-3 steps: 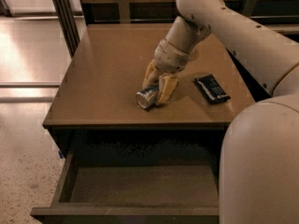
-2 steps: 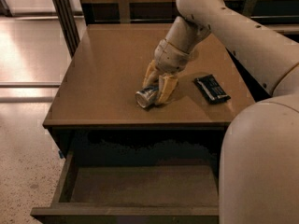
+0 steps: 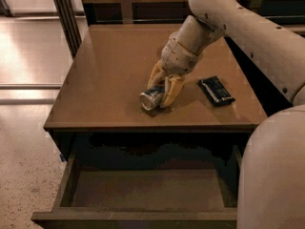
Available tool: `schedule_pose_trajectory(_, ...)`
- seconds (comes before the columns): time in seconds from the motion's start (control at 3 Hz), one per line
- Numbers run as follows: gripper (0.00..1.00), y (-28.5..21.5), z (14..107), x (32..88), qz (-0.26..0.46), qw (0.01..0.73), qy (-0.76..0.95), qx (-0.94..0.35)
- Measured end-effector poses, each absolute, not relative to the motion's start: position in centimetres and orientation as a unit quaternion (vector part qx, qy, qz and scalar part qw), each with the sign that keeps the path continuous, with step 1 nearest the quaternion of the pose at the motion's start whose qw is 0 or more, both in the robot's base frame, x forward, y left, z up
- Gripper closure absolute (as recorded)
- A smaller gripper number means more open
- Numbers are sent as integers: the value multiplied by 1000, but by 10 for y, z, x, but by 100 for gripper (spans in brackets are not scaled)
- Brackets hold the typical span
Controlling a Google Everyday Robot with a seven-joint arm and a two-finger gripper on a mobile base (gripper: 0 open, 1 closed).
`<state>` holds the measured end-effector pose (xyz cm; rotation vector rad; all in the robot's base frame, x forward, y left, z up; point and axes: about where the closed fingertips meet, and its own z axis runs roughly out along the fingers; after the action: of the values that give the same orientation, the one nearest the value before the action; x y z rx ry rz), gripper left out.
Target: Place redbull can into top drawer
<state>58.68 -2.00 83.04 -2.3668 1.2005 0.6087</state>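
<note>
The can (image 3: 150,99) is seen lying on its side on the table (image 3: 105,80), at the centre of the frame, and it is clasped by the gripper (image 3: 160,93), one finger pressed to each side. It is not yet lifted. The drawer (image 3: 143,190), lower in the frame, is pulled open. Lifting, carrying and release are judged to remain. A packet (image 3: 217,90) lies to the right.

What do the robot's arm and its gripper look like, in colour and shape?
The arm is built of thick, rounded, cream-white segments with some small dark dots; no cables show. The gripper, down at the redbull can on the table, is yellowish-tan.
</note>
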Motion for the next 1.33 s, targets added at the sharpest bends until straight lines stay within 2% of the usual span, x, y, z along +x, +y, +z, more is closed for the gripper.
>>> schedule_pose_trajectory(0.67, 100, -31, 860, 529, 231, 262, 487, -801)
schedule_pose_trajectory(1.33, 100, -20, 857, 471, 208, 314, 613, -695)
